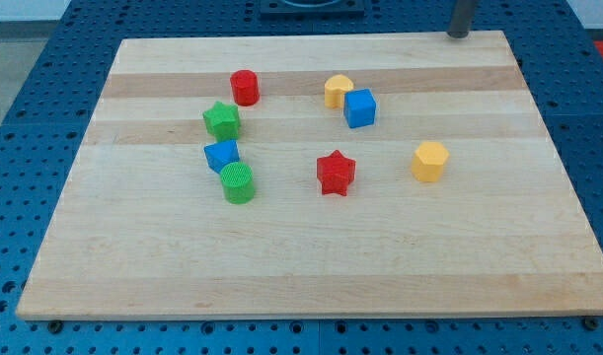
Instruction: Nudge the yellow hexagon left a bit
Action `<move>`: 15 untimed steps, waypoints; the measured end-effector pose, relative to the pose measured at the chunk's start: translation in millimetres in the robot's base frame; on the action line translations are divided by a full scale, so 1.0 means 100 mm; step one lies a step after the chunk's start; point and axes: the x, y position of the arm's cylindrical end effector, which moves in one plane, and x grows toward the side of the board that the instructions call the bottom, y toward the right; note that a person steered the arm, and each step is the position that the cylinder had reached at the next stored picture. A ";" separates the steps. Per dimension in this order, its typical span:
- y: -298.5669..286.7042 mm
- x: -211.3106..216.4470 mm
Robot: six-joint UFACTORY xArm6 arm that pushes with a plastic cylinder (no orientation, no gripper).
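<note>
My tip — a bare rod end holding nothing — sits at the top edge of the wooden board, toward the view's right, well apart from every block. The yellow hexagon stands alone on the board's right half, right of the red star and below-right of the blue cube — which touches a yellow half-round block.

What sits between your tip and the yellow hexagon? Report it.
Nothing: bare board lies between my tip, at the view's top, and the yellow hexagon, as the camera view shows.
</note>
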 end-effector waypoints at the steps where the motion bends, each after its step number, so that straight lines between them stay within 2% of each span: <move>1: -0.07 0.07; 2: -0.10 0.07; 3: -0.14 0.73; 4: -0.13 1.18; 5: -0.14 1.18; 6: 0.31 0.67; 7: 0.43 0.22; 8: 0.33 -0.01; 9: 0.02 0.00; 10: -0.38 0.49; 11: -0.45 1.32; 12: -0.56 1.78; 14: -0.13 1.53; 15: 0.01 2.35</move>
